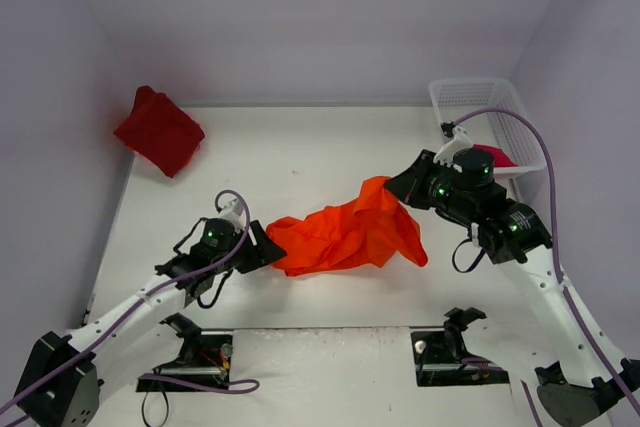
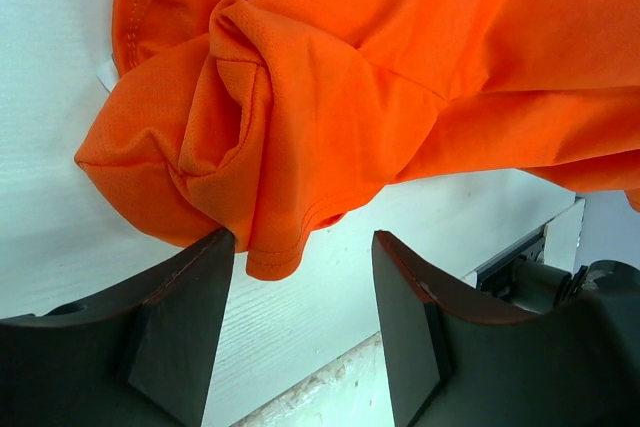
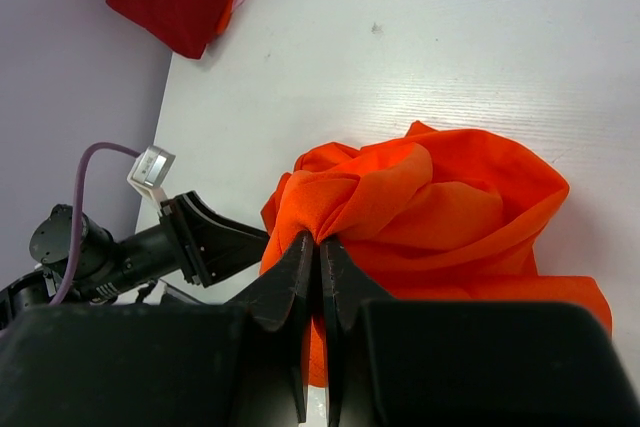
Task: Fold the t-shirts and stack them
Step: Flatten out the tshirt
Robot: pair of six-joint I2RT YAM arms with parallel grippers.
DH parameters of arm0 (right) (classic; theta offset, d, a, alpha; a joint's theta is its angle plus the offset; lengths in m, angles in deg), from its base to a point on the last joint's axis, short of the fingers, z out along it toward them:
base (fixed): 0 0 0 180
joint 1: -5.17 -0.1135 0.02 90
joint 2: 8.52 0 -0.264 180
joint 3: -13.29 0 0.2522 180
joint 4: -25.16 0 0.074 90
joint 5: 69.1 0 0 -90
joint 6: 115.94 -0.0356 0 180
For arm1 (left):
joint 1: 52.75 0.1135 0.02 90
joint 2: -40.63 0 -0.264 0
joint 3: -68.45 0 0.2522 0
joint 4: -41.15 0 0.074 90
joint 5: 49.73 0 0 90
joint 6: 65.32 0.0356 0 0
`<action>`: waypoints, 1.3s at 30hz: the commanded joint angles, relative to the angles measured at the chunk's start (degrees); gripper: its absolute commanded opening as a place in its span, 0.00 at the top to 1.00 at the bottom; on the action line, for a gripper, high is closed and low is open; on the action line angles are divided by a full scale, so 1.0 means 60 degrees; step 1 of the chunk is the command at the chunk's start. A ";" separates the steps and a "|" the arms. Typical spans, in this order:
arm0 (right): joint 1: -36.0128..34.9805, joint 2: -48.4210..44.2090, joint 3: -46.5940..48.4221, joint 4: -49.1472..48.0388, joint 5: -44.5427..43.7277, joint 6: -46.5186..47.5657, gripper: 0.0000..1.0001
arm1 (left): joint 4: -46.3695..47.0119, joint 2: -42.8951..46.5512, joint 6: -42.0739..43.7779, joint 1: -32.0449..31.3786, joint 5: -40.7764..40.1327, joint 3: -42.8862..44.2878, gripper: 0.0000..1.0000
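The bright orange t-shirt (image 1: 348,231) lies crumpled at the middle of the table. My right gripper (image 1: 397,185) is shut on a fold at its upper right and holds that part lifted; the pinch shows in the right wrist view (image 3: 321,242). My left gripper (image 1: 272,249) is open at the shirt's left end, with the orange hem (image 2: 272,259) just ahead of the jaws and brushing one finger (image 2: 195,282). The dark red t-shirt (image 1: 158,131) lies folded at the far left corner. The crimson-pink t-shirt (image 1: 500,157) sits in the basket, mostly hidden behind my right arm.
A white mesh basket (image 1: 478,102) stands at the far right corner. Two black fixtures (image 1: 195,352) (image 1: 455,347) sit on the strip at the near edge. Walls close the table on three sides.
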 commanded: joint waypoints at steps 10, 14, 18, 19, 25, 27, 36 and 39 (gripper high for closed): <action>-0.0021 -0.0057 -0.0080 -0.0878 -0.0118 -0.0107 1.00 | -0.0078 0.0192 -0.0031 -0.0110 -0.0163 0.0406 0.49; -0.0007 -0.0072 -0.0109 -0.0893 -0.0118 -0.0107 1.00 | -0.0092 0.0148 -0.0163 -0.0153 -0.0032 0.0333 0.49; -0.0007 -0.0072 -0.0153 -0.0937 -0.0118 -0.0121 1.00 | -0.0356 0.0440 -0.0236 -0.0271 -0.0104 0.0318 0.49; -0.0007 -0.0087 -0.0197 -0.0952 -0.0118 -0.0121 1.00 | -0.0386 0.0514 -0.0266 -0.0271 -0.0134 0.0289 0.49; -0.0021 -0.0101 -0.0256 -0.0996 -0.0104 -0.0136 1.00 | -0.0576 0.0763 -0.0383 -0.0315 -0.0119 0.0362 0.49; -0.0007 -0.0087 -0.0285 -0.1039 -0.0104 -0.0136 1.00 | -0.0649 0.0822 -0.0383 -0.0315 -0.0119 0.0406 0.49; -0.0007 -0.0175 -0.0431 -0.1157 -0.0001 -0.0209 1.00 | 0.0331 0.0281 -0.0573 -0.0417 -0.0251 -0.0018 0.49; -0.0021 -0.0189 -0.0431 -0.1157 -0.0045 -0.0195 1.00 | 0.0449 -0.0041 -0.0588 -0.0490 -0.0266 0.0083 0.49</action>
